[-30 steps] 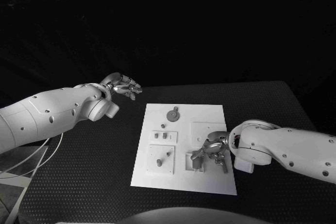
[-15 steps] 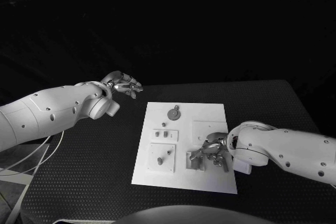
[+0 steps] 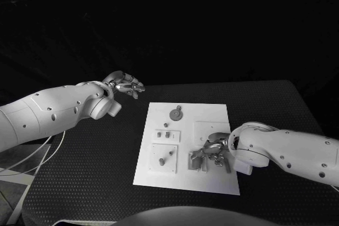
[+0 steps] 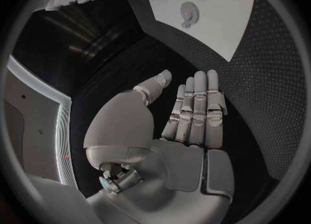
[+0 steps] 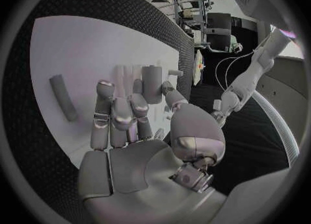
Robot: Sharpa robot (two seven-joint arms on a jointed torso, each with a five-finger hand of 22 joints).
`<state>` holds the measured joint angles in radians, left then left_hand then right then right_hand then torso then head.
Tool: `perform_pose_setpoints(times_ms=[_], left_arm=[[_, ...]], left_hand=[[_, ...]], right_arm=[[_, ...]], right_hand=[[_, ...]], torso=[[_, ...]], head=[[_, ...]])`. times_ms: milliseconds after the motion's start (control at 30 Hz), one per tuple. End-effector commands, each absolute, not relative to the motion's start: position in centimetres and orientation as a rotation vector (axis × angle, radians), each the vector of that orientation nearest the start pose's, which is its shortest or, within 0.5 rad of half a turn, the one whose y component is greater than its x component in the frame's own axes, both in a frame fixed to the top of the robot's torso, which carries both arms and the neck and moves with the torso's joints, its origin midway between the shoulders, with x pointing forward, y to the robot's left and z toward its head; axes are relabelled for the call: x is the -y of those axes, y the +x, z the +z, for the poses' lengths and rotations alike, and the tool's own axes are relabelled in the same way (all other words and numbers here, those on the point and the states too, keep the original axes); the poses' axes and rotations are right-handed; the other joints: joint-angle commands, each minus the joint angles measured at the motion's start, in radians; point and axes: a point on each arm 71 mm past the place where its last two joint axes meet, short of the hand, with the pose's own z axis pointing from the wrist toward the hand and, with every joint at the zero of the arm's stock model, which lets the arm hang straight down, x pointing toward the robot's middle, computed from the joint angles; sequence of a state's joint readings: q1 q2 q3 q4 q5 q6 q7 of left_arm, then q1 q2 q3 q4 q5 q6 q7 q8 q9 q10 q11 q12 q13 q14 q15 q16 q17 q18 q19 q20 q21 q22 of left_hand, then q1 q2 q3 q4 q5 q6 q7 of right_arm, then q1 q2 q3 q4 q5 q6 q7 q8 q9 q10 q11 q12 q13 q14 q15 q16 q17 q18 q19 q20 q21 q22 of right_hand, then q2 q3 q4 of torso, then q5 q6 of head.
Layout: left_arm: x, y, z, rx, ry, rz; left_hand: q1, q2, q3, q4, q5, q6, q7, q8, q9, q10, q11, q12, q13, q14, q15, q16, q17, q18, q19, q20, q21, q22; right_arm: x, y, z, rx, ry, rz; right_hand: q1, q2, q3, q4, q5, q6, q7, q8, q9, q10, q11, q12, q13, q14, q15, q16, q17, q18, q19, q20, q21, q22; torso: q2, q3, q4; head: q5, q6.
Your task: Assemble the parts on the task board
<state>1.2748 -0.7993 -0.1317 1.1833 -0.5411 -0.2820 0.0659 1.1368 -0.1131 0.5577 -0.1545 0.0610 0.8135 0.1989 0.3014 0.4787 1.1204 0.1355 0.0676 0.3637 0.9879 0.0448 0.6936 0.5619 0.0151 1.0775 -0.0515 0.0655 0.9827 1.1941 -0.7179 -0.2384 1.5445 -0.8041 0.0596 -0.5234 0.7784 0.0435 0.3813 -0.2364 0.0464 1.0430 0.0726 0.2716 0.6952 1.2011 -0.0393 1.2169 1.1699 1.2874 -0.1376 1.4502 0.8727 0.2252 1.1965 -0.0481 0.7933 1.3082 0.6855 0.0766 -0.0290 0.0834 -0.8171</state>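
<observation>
Right hand (image 3: 215, 151) is on the board (image 3: 212, 113), near edge, fingers (image 5: 150, 85) closing on a small upright part (image 5: 153, 76). Looks rigid, light and slick, so pinch it at mid-body. A loose bar (image 5: 62, 97) lies beside. Left hand (image 3: 126, 85) hovers off the board's far corner, released.

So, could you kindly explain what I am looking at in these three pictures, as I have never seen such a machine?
This is a robot with two white arms, each ending in a silver many-fingered hand. One picture looks down from a camera on its head; the two round ones come from cameras at its wrists. On the black dotted table lies a white rectangular task board carrying small grey parts. The right hand reaches over the board's near end, its fingers around an upright grey cylindrical part; whether they grip it I cannot tell. A loose grey bar lies beside it. The left hand hovers off the board, fingers apart, holding nothing.
</observation>
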Motion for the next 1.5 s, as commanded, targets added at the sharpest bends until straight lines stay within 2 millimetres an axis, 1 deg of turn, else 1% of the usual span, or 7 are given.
perform_pose_setpoints(times_ms=[33, 533, 1100, 1167, 1300, 1333, 1500], left_arm=[[-29.45, 54.34, -20.01, -1.706, -0.746, -0.877], [-29.47, 54.35, -20.02, -1.706, -0.745, -0.877], [-29.44, 54.37, -20.03, -1.707, -0.745, -0.877], [-29.45, 54.37, -20.03, -1.707, -0.745, -0.877], [-29.46, 54.36, -20.03, -1.707, -0.745, -0.877], [-29.45, 54.36, -20.02, -1.707, -0.745, -0.877], [-29.51, 54.35, -20.03, -1.707, -0.746, -0.876]], left_hand=[[-0.004, -0.003, -0.001, 0.007, 0.001, -0.008, -0.001, 0.005, -0.001, -0.009, -0.001, 0.001, 0.002, 0.009, 0.000, -0.003, 0.002, 0.017, 0.002, -0.003, 0.005, -0.001], [-0.004, -0.003, -0.001, 0.007, 0.001, -0.008, -0.001, 0.005, -0.001, -0.009, -0.001, 0.001, 0.002, 0.009, 0.000, -0.004, 0.003, 0.017, 0.002, -0.003, 0.005, -0.001], [-0.003, -0.003, -0.002, 0.008, 0.001, -0.008, -0.001, 0.006, -0.002, -0.009, -0.001, 0.001, 0.002, 0.009, 0.000, -0.005, 0.004, 0.017, 0.002, -0.003, 0.005, -0.001], [-0.003, -0.003, -0.002, 0.008, 0.001, -0.008, -0.001, 0.006, -0.002, -0.009, -0.001, 0.001, 0.002, 0.009, 0.000, -0.005, 0.004, 0.017, 0.002, -0.003, 0.005, -0.001], [-0.003, -0.003, -0.002, 0.008, 0.001, -0.008, -0.001, 0.006, -0.002, -0.009, -0.001, 0.001, 0.002, 0.009, 0.000, -0.005, 0.005, 0.017, 0.002, -0.003, 0.005, -0.001], [-0.003, -0.003, -0.002, 0.008, 0.001, -0.008, -0.001, 0.006, -0.002, -0.009, -0.001, 0.001, 0.002, 0.009, 0.000, -0.005, 0.005, 0.017, 0.002, -0.003, 0.005, -0.001], [-0.003, -0.003, -0.002, 0.008, 0.001, -0.009, -0.001, 0.006, -0.002, -0.009, -0.001, 0.001, 0.002, 0.009, 0.000, -0.006, 0.005, 0.017, 0.002, -0.003, 0.005, -0.001]], right_arm=[[15.30, 41.99, -29.71, -2.611, 0.271, 0.553], [15.26, 41.91, -29.93, -2.619, 0.252, 0.539], [15.28, 42.14, -30.02, -2.597, 0.258, 0.532], [15.28, 42.14, -30.05, -2.595, 0.260, 0.531], [15.25, 42.12, -30.05, -2.594, 0.261, 0.533], [15.24, 42.11, -30.06, -2.594, 0.260, 0.533], [15.37, 42.23, -30.03, -2.581, 0.267, 0.528]], right_hand=[[-0.003, 0.005, 0.058, -0.052, 0.003, 0.003, 0.001, 0.002, 0.002, -0.001, 0.002, -0.001, -0.001, 0.000, -0.006, 0.002, -0.002, 0.037, 0.007, 0.001, 0.001, 0.015], [-0.007, 0.001, 0.059, -0.052, 0.003, 0.001, 0.002, -0.001, 0.001, -0.005, 0.003, -0.004, -0.005, -0.001, -0.005, 0.001, -0.002, 0.037, 0.007, 0.001, 0.000, 0.014], [-0.015, -0.009, 0.062, -0.051, 0.003, -0.003, 0.003, -0.005, 0.001, -0.012, 0.004, -0.009, -0.011, -0.001, -0.004, 0.000, -0.004, 0.037, 0.007, 0.001, -0.001, 0.014], [-0.019, -0.016, 0.062, -0.051, 0.003, -0.004, 0.004, -0.007, 0.002, -0.014, 0.004, -0.009, -0.012, -0.001, -0.004, 0.000, -0.004, 0.037, 0.008, 0.001, -0.002, 0.014], [-0.021, -0.019, 0.063, -0.050, 0.003, -0.004, 0.004, -0.007, 0.002, -0.014, 0.005, -0.010, -0.012, -0.001, -0.004, -0.001, -0.005, 0.037, 0.008, 0.001, -0.002, 0.013], [-0.034, -0.037, 0.059, -0.045, 0.003, -0.009, 0.005, -0.010, 0.001, -0.018, 0.006, -0.012, -0.015, -0.001, -0.003, -0.001, -0.005, 0.037, 0.008, 0.002, -0.003, 0.013], [-0.053, -0.056, 0.069, -0.032, 0.003, -0.013, 0.007, -0.015, 0.001, -0.021, 0.007, -0.014, -0.018, -0.001, -0.001, -0.002, -0.006, 0.037, 0.011, 0.001, -0.006, 0.011]], torso=[[0.000, -0.0010, 0.0007], [0.000, -0.0004, -0.0005], [0.000, 0.0001, 0.0000], [0.000, 0.0000, -0.0003], [0.000, -0.0001, -0.0008], [0.000, -0.0001, -0.0008], [0.000, -0.0002, -0.0005]], head=[[0.001, -0.002], [0.005, -0.007], [0.006, -0.008], [0.006, -0.008], [0.006, -0.008], [0.006, -0.008], [0.007, -0.008]])
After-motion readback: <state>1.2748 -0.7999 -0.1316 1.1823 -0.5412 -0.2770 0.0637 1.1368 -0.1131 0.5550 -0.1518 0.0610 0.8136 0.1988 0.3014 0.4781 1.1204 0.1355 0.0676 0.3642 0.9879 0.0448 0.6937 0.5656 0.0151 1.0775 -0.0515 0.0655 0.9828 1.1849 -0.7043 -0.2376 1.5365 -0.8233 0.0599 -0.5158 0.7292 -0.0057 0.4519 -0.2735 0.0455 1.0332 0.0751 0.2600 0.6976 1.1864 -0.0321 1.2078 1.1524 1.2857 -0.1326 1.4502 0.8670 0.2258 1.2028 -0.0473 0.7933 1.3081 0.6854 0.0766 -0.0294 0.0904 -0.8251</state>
